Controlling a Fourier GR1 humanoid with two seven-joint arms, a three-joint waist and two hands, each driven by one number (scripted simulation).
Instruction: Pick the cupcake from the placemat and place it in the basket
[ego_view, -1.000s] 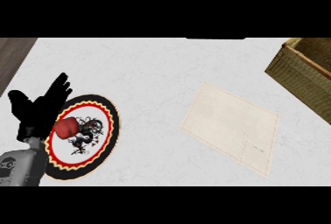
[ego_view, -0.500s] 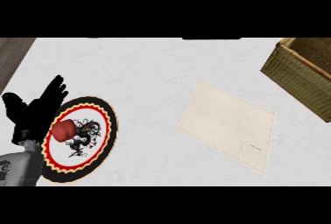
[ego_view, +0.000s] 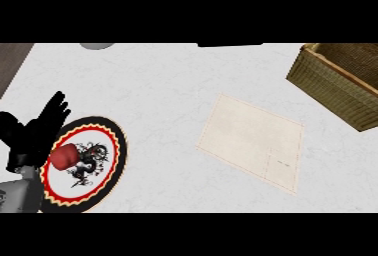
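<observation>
While the black left hand (ego_view: 33, 135) has hardly moved, with fingers (ego_view: 55, 107) spread open, the red round cupcake (ego_view: 65, 156) remains on the round patterned placemat (ego_view: 100, 150), left, far from the woven basket (ego_view: 332, 80).

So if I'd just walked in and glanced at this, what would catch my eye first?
Probably the round placemat at the lower left, ringed in black, red and yellow, with a red cupcake sitting on it. The robot's black left hand is right beside the cupcake, fingers straight and spread. After that, the wicker basket at the upper right corner and the pale cloth lying flat mid-counter.
</observation>
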